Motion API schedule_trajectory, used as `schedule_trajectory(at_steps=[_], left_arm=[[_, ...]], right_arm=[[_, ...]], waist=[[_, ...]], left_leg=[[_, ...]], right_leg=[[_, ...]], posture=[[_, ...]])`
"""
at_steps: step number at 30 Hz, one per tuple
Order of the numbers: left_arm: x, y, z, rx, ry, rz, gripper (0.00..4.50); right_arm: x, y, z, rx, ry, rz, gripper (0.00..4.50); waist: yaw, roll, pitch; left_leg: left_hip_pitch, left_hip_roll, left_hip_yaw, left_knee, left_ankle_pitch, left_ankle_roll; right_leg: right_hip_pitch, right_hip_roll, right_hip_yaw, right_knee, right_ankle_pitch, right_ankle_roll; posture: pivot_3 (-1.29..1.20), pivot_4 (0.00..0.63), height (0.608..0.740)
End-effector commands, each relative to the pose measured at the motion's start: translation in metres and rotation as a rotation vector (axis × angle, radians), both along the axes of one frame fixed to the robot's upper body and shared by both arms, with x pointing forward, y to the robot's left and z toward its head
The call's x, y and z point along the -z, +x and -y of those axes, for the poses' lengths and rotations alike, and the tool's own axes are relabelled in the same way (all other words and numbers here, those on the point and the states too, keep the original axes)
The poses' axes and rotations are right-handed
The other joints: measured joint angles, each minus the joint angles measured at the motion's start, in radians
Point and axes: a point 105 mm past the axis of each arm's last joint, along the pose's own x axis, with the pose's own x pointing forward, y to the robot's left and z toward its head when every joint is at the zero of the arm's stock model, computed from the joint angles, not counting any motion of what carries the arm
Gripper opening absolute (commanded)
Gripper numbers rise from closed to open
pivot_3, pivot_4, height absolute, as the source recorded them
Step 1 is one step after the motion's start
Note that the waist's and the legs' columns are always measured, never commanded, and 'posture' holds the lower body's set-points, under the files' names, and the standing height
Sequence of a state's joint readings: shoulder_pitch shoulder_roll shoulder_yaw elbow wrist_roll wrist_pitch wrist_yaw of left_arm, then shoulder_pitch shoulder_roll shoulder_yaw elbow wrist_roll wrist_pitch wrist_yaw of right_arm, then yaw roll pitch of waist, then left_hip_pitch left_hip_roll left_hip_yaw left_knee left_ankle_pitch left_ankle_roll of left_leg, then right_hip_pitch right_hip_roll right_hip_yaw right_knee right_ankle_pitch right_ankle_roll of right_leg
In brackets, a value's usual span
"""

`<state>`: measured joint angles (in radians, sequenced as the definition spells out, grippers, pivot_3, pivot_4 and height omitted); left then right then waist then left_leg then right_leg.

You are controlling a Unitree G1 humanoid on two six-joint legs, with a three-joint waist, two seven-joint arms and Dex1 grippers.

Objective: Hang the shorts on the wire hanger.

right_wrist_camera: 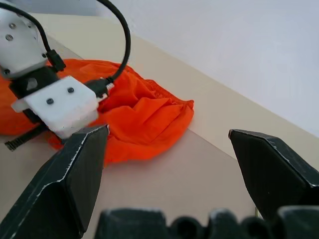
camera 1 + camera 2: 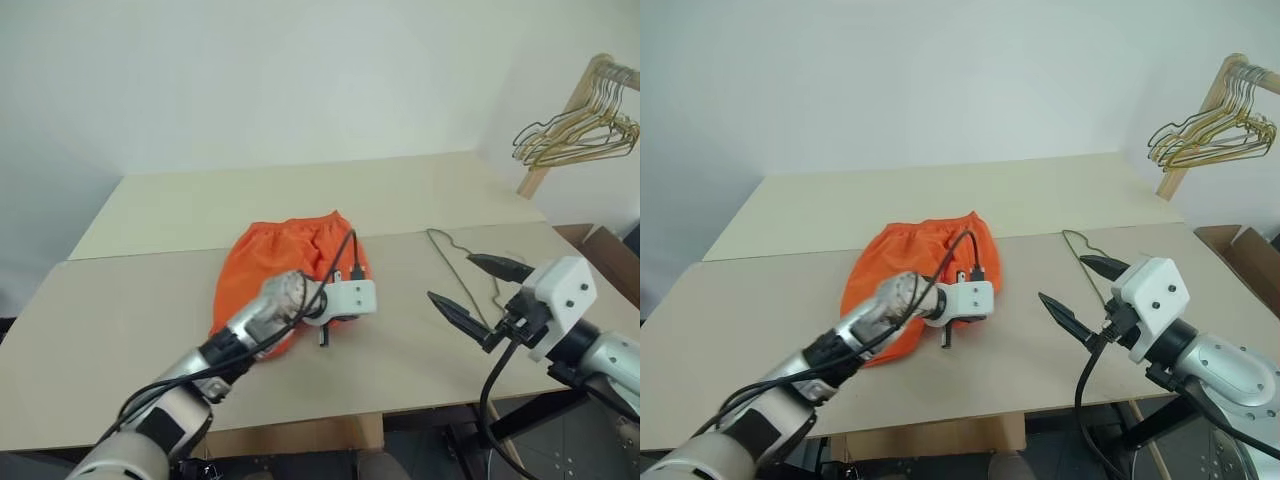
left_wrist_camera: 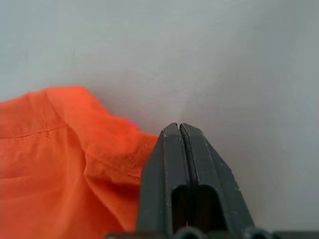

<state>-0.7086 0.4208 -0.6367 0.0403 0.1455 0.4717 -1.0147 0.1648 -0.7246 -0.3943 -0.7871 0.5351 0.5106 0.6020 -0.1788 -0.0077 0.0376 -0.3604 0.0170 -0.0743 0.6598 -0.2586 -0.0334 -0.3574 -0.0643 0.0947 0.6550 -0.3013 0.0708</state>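
Left wrist view: left claw (image 3: pixel 180 130) closed on the edge of the shorts (image 3: pixel 60 164).

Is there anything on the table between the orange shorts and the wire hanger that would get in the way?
Nothing on the table does. Bare tabletop separates the shorts from the wire hanger. The open right gripper hovers over the hanger's near part; the shut left gripper sits at the shorts' edge.

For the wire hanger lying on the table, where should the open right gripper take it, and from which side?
Probably the straight neck just below the hook of the wire hanger, coming down from above. It lies flat on the table, so only a top pinch fits around the thin wire. The right gripper, open, hovers beside it.
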Motion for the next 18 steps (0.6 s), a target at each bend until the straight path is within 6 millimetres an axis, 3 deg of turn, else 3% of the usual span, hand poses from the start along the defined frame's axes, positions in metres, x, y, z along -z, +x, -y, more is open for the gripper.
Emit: schedule_trajectory(at_steps=[1,8,14,18], left_arm=[[-0.028,-0.013,-0.024,0.073,-0.034,-0.02,0.02],[-0.044,-0.027,-0.082,0.046,0.006,-0.054,0.02],[-0.065,-0.046,-0.109,0.1,-0.075,-0.149,0.02],[-0.077,-0.057,-0.126,0.13,-0.1,-0.182,0.02]], right_arm=[[-0.003,0.0,-0.007,-0.036,-0.022,0.033,4.5],[0.015,0.018,-0.032,-0.131,-0.133,0.029,4.5],[0.06,0.032,-0.061,-0.27,-0.449,0.095,4.5],[0.076,0.065,-0.088,-0.274,-0.555,0.19,4.5]], waist=[[-0.003,0.0,0.0],[0.001,-0.003,0.002],[0.021,-0.01,0.008],[0.022,-0.012,0.01]], left_leg=[[0.001,0.001,0.0,0.0,0.0,0.0],[0.007,0.002,0.0,0.0,0.0,0.0],[0.007,0.002,0.0,0.0,-0.002,0.003],[0.007,0.004,0.001,0.0,-0.002,0.003]], right_leg=[[0.0,0.001,0.0,0.0,0.0,-0.001],[0.002,0.001,0.0,0.0,0.0,-0.001],[0.001,0.002,0.0,-0.001,-0.001,-0.002],[-0.001,0.003,0.0,0.002,-0.001,-0.003]], posture=[[-0.21,0.003,0.74],[-0.17,0.01,0.74],[-0.14,0.017,0.74],[-0.11,0.018,0.74]])
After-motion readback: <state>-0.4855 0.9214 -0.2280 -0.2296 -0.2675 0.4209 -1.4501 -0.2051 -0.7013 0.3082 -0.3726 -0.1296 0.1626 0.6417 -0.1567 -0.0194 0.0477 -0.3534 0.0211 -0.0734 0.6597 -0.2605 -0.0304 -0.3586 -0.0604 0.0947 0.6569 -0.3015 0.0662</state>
